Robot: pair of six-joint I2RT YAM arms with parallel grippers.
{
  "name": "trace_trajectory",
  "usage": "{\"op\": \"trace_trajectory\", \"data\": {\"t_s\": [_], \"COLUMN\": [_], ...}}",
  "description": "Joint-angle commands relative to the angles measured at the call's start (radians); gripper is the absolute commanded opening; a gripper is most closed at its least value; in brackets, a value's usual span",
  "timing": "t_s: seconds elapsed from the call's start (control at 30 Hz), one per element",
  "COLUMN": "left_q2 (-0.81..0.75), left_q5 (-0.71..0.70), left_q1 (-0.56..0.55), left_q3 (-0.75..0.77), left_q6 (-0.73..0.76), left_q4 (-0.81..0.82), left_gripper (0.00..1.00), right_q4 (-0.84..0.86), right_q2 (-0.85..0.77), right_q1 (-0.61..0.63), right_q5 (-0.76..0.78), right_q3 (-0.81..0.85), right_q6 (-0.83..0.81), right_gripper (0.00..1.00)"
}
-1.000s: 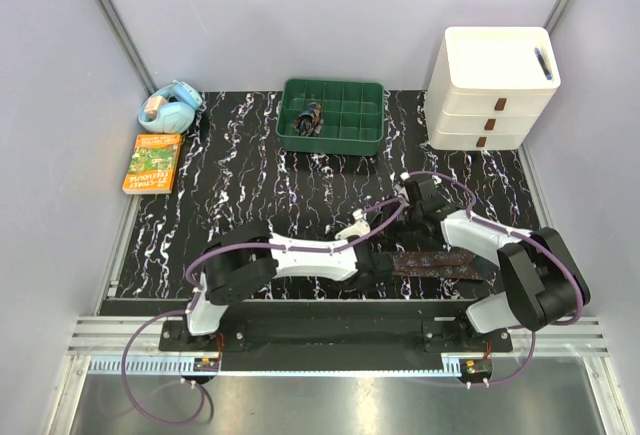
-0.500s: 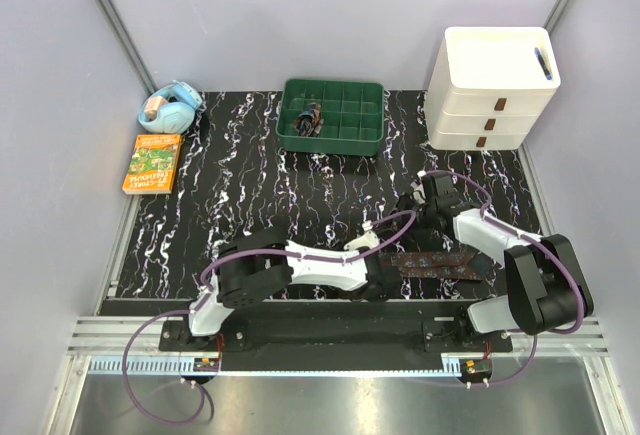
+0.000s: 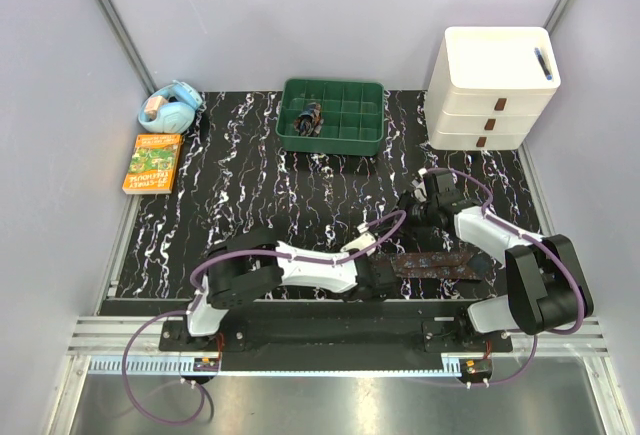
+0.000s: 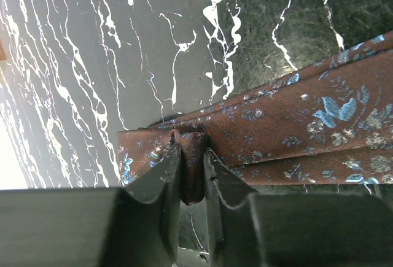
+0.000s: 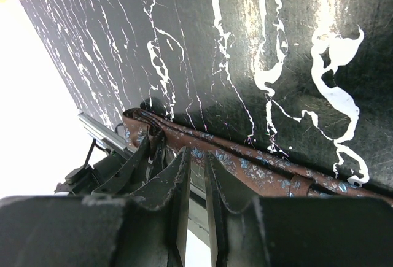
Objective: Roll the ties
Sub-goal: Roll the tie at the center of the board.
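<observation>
One of the ties, brown cloth with small blue flowers, lies flat along the mat's front edge, right of centre. My left gripper is at its left end. In the left wrist view the jaws pinch a raised fold of the tie. My right gripper hovers just behind the tie. In the right wrist view its jaws stand a narrow gap apart with nothing between them, and the tie lies beyond. A dark rolled bundle sits in the green tray.
The green compartment tray stands at the back centre. A white drawer unit is at the back right. An orange book and a light blue object lie at the far left. A metal rail runs along the tie's front side.
My left arm has stretched further right and lower along the front edge, staying at the tie's left end. The right gripper has shifted slightly right and back.
</observation>
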Motion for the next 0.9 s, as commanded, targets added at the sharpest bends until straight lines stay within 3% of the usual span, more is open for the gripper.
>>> {"op": "trace_trajectory", "data": {"t_s": [0.0,0.53,0.87], "left_q2": [-0.037,-0.173,-0.219], "left_q5": [0.116,0.173,0.16], "left_q1": [-0.003,0.026,0.055], "left_q3": [-0.039,-0.145,-0.139], "left_q6": [-0.036,-0.022,-0.014], "left_q4": [0.106,0.25,0.255], "left_gripper": [0.26,0.5,0.53], "right_q4": [-0.003,-0.014,-0.015], "right_q2": [-0.027,-0.033,-0.037], "right_q1": [-0.005,-0.005,-0.005], "right_q5": [-0.017,-0.023,-0.027], "right_q3": [0.037,0.061,0.057], "right_q6": [-0.015,-0.012,-0.01], "right_gripper": [0.22,0.21,0.2]}}
